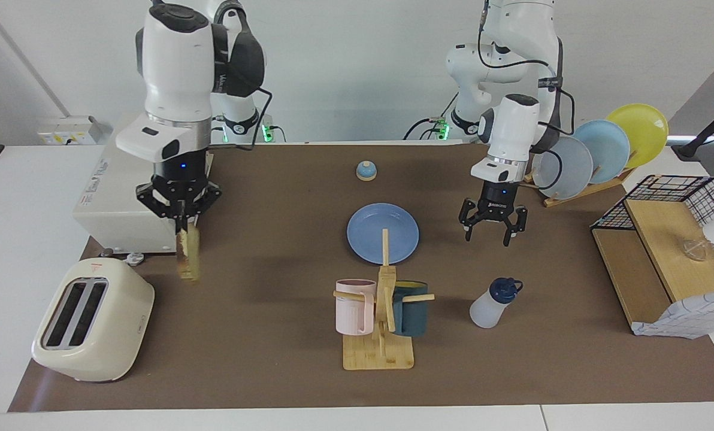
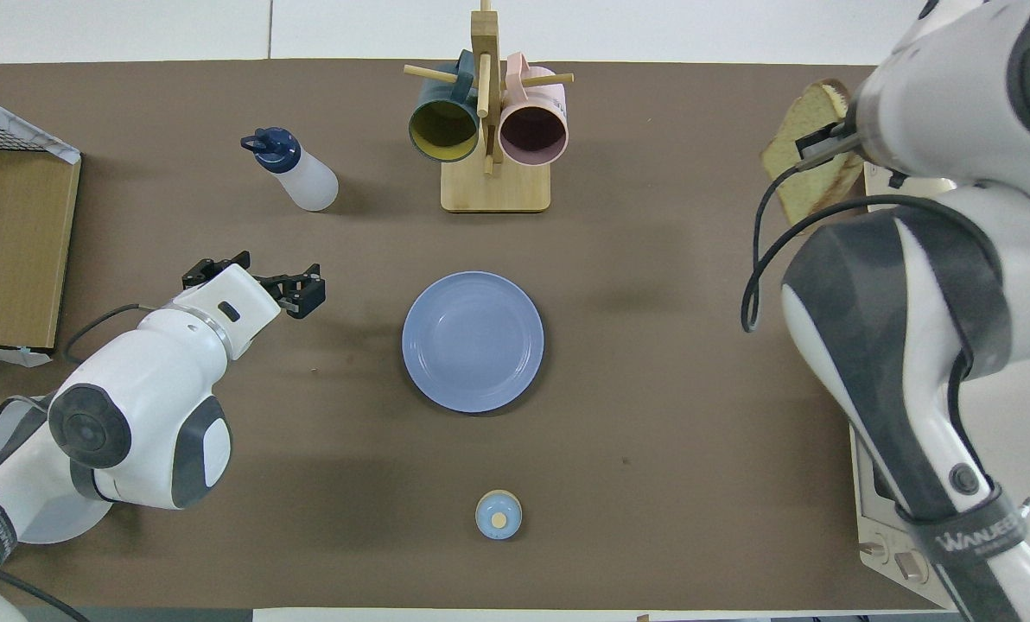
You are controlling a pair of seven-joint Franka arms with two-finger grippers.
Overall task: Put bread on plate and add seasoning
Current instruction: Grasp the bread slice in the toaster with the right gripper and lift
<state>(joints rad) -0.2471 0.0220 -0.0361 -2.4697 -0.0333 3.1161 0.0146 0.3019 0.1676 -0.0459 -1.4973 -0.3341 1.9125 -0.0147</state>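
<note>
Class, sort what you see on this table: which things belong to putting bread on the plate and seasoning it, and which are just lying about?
Belongs to the job:
- bread, held in the right gripper
- plate
- seasoning
- left gripper, open

Lying about:
- toaster
- oven
- mug tree
- bell
- plate rack
</note>
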